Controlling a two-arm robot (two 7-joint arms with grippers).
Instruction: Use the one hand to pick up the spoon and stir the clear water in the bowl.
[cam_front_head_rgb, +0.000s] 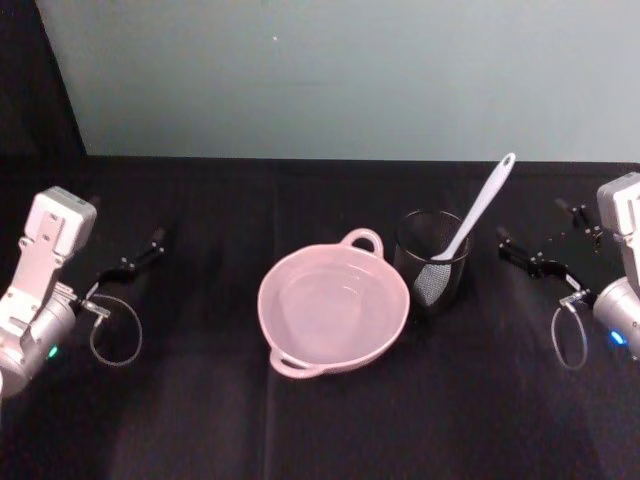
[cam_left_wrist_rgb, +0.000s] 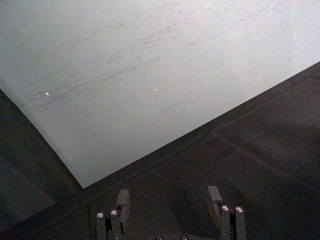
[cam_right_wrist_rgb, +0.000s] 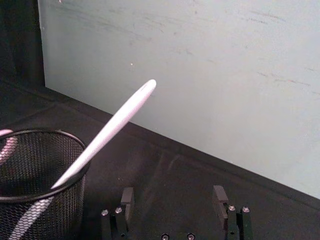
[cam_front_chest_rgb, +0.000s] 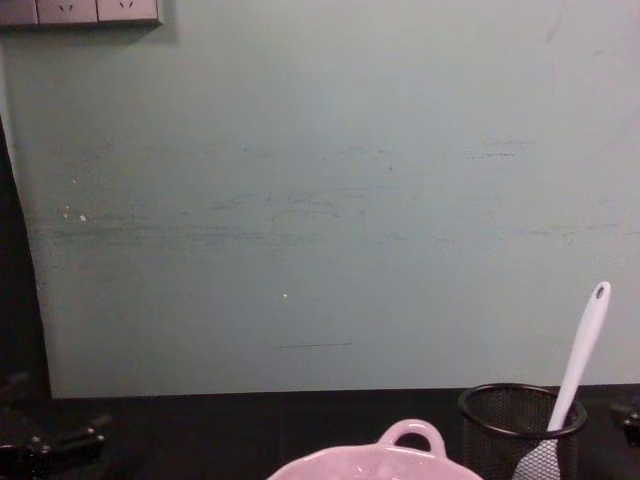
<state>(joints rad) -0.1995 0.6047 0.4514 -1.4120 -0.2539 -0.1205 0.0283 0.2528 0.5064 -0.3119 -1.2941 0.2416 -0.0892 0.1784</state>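
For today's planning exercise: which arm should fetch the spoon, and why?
Probably the right. The right gripper is open, beside the mesh cup that holds the spoon; the left gripper is across the bowl.

My head camera looks steeply down on the worktop (cam_front_head_rgb: 330, 430), with the bowl (cam_front_head_rgb: 333, 310) central. My chest camera sits low, facing the wall behind the bowl. Both share the bowl and mesh cup (cam_front_head_rgb: 432, 262). My right wrist camera views that cup close; my left faces away from it.
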